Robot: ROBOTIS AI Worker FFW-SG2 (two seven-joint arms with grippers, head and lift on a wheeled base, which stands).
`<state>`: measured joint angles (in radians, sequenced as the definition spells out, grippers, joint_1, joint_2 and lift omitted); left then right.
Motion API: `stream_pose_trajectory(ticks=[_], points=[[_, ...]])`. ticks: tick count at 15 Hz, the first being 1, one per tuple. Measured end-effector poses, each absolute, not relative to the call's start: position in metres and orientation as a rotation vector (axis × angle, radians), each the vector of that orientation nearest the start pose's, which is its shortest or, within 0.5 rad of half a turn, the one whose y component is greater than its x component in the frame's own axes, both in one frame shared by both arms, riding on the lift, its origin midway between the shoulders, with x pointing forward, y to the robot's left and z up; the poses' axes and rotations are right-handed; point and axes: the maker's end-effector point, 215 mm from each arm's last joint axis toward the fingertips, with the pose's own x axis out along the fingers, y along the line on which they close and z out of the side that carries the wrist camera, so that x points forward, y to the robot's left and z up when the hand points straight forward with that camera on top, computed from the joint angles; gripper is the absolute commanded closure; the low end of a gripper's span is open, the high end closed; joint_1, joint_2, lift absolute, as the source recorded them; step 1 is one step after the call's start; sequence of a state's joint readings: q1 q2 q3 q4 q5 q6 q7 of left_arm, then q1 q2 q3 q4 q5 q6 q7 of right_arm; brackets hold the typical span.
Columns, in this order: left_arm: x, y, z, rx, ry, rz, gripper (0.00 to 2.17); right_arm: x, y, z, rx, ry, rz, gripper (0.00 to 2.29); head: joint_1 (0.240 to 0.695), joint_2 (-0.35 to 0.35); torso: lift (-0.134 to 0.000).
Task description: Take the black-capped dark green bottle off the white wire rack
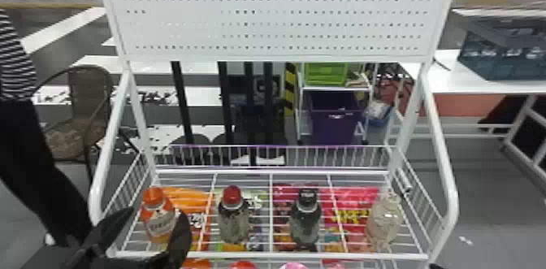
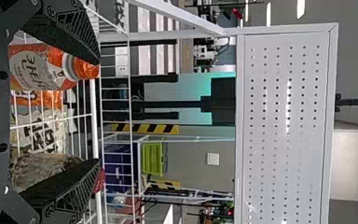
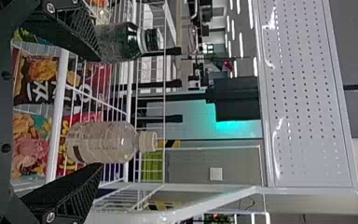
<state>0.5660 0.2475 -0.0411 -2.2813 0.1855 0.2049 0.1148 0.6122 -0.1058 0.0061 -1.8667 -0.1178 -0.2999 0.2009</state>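
Observation:
The black-capped dark green bottle (image 1: 305, 221) stands upright on the white wire rack (image 1: 260, 255), right of centre. My left gripper (image 1: 157, 213) is at the rack's front left, open around the front of the orange-capped bottle (image 1: 157, 219), left of the dark green one. In the left wrist view this open gripper (image 2: 98, 111) has the orange-capped bottle (image 2: 44, 67) by one finger. A dark tip of my right gripper (image 1: 438, 266) shows at the bottom edge. In the right wrist view that gripper (image 3: 99, 112) stands open; the dark green bottle (image 3: 121, 42) is partly behind one finger.
A red-capped bottle (image 1: 234, 217) stands left of the dark green one, a clear bottle (image 1: 384, 219) to its right. Snack bags (image 1: 353, 211) lie below the wires. Side rails (image 1: 440, 166) and a perforated panel (image 1: 276, 16) frame the rack.

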Motion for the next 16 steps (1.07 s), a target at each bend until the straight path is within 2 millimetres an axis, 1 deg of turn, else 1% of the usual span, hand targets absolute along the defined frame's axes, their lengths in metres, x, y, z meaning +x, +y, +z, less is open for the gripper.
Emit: stream_pose_trajectory(ticks=[4, 7, 9, 12, 14, 16], points=[[0.431, 0.222, -0.303, 0.014, 0.083, -0.083, 0.14, 0.427, -0.156, -0.407, 0.048, -0.02, 0.31, 0.14, 0.499, 0.0, 0.0], [0.43, 0.221, -0.306, 0.014, 0.09, -0.082, 0.14, 0.461, -0.118, -0.419, 0.039, -0.008, 0.384, 0.16, 0.499, 0.0, 0.0], [0.43, 0.22, -0.308, 0.015, 0.092, -0.083, 0.14, 0.48, -0.1, -0.426, 0.038, 0.011, 0.409, 0.18, 0.499, 0.0, 0.0], [0.43, 0.221, -0.31, 0.017, 0.097, -0.084, 0.14, 0.503, -0.078, -0.433, 0.035, 0.042, 0.436, 0.18, 0.499, 0.0, 0.0], [0.43, 0.221, -0.312, 0.018, 0.1, -0.084, 0.14, 0.516, -0.066, -0.434, 0.029, 0.054, 0.453, 0.18, 0.499, 0.0, 0.0], [0.429, 0.222, -0.315, 0.018, 0.104, -0.084, 0.14, 0.528, -0.058, -0.434, 0.021, 0.066, 0.46, 0.21, 0.499, 0.0, 0.0]])
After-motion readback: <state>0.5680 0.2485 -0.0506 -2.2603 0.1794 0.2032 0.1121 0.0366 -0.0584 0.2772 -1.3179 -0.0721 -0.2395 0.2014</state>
